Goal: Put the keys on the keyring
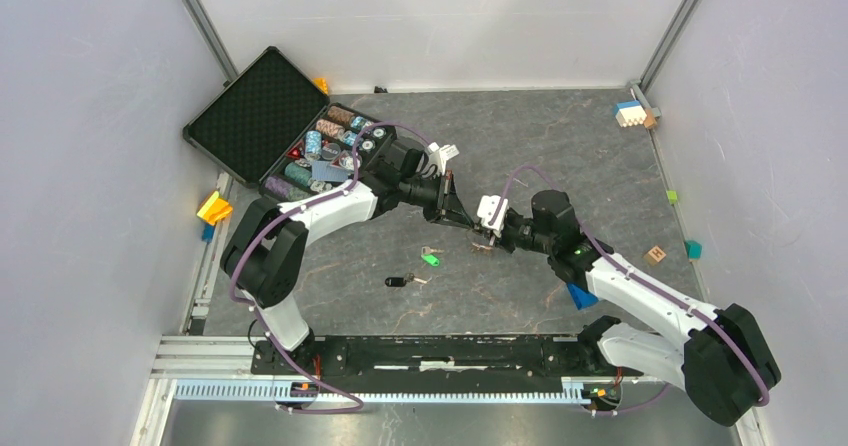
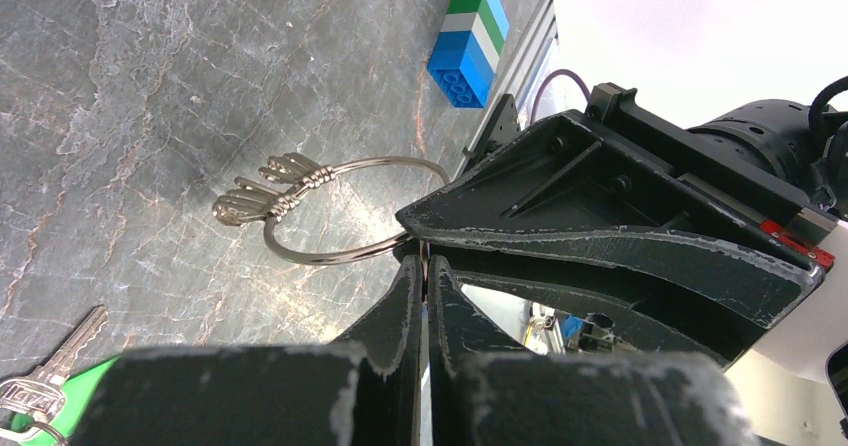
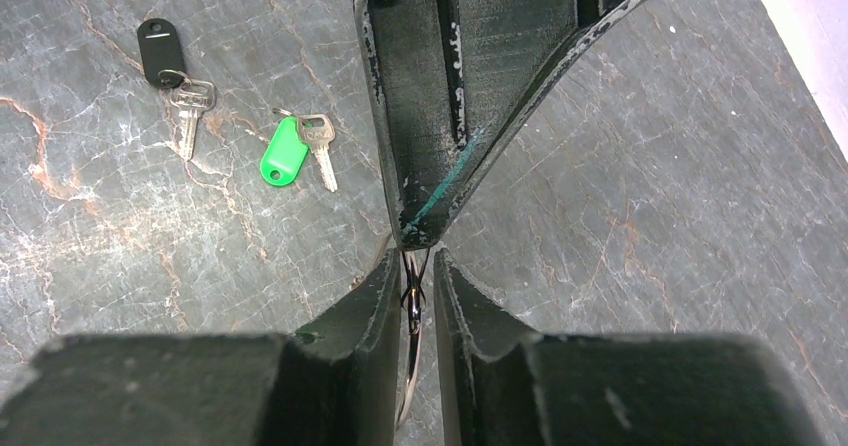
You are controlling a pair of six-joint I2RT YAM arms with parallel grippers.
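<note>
The keyring [image 2: 350, 211], a thin silver wire ring with wire-wrapped, wing-like metal ornaments at its far side, hangs above the table. My left gripper [image 2: 428, 266] is shut on its near edge. In the right wrist view my right gripper [image 3: 412, 261] straddles the same ring [image 3: 411, 306] edge-on, its jaws narrowly apart with a small gap on each side. The two grippers [image 1: 468, 219] [image 1: 487, 234] meet tip to tip mid-table. The green-headed key [image 3: 285, 151] [image 1: 430, 258] and the black-headed key [image 3: 160, 51] [image 1: 398, 281] lie flat on the table, apart from the ring.
An open black case [image 1: 255, 106] holding chip stacks stands at the back left. Loose blocks lie around the edges: yellow [image 1: 213, 208], white [image 1: 630, 114], a wooden cube [image 1: 655, 255], a blue wedge [image 1: 580, 296] and a blue-green stack [image 2: 468, 41].
</note>
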